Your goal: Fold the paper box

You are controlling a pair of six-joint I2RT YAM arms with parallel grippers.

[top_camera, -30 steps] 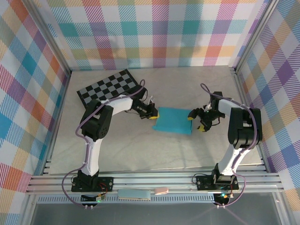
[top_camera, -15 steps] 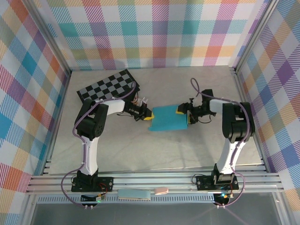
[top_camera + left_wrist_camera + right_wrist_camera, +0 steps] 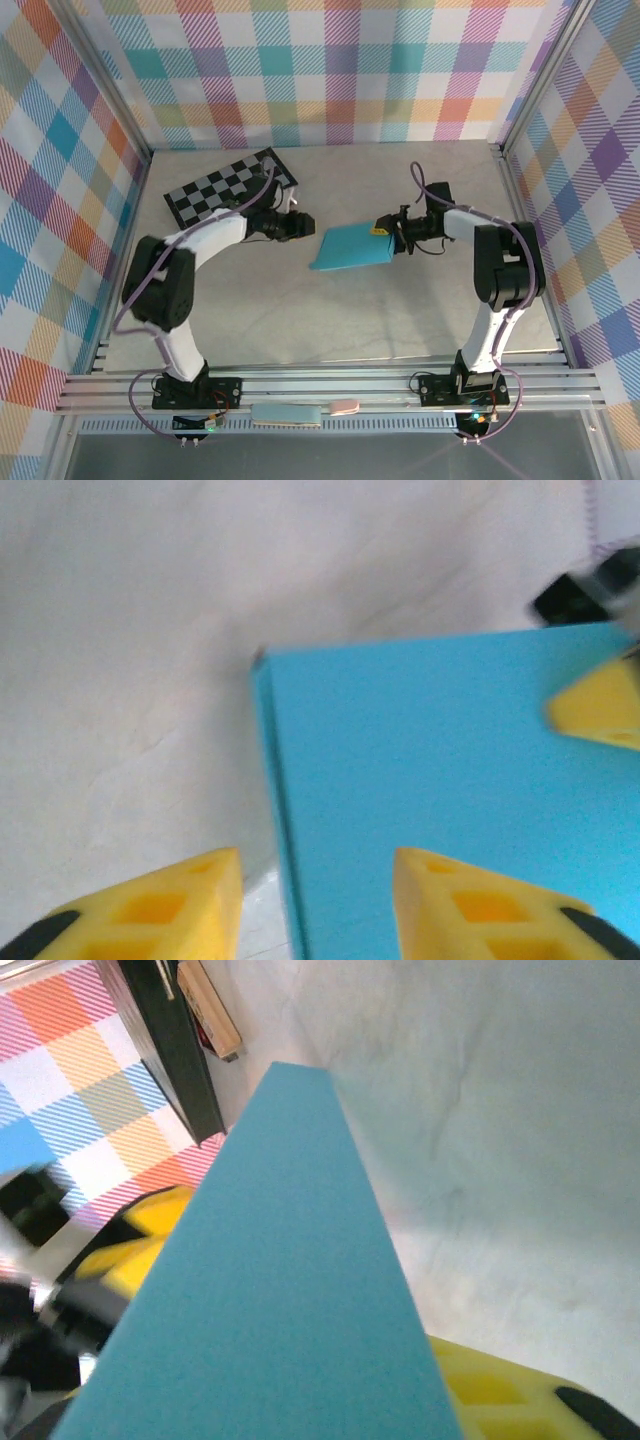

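The paper box point(image 3: 350, 248) is a flat turquoise slab low over the table point(image 3: 300, 320), to the right of the checkerboard point(image 3: 225, 187); whether it fully rests there is hard to tell. The right gripper point(image 3: 385, 232) has its fingers point(image 3: 500, 1395) clamped on the box end farthest from the checkerboard. The left gripper point(image 3: 303, 226) hovers by the checkerboard's near-right corner, fingers point(image 3: 150, 915) spread and empty, with the box's edge just ahead. Best play, judging from here: the right holds firm and level while the left meets that edge squarely before closing, so the thin card doesn't buckle.
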